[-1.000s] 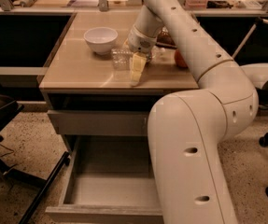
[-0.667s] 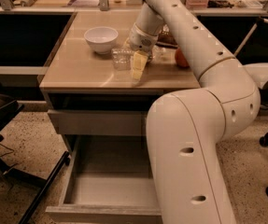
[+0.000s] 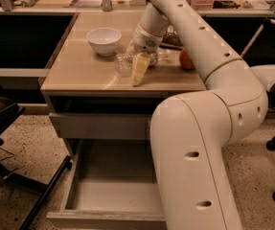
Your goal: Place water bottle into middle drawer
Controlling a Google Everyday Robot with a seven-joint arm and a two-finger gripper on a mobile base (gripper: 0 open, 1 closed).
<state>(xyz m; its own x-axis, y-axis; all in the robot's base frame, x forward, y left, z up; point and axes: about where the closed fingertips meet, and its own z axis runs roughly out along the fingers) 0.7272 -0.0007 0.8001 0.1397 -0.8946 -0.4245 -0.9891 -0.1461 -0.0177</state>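
The water bottle [image 3: 124, 63], clear and crinkled, lies on the wooden table top [image 3: 79, 73] just right of a white bowl. My gripper [image 3: 137, 72] reaches down from the long white arm and is right at the bottle, its fingers astride the bottle's middle and closing on it, so part of the bottle is hidden behind it. The middle drawer [image 3: 79, 186] is pulled out wide open low in front of the cabinet, well below and nearer than the bottle. Its flat grey floor is bare.
A white bowl [image 3: 103, 40] stands at the table's back left. An orange fruit [image 3: 186, 59] and a dark packet [image 3: 170, 36] lie right of the gripper. A closed grey drawer front [image 3: 98, 126] sits above the open drawer. A chair [image 3: 0, 121] stands at left.
Hardly anything differs. The gripper stays at the bottle on the table top and the drawer stays open.
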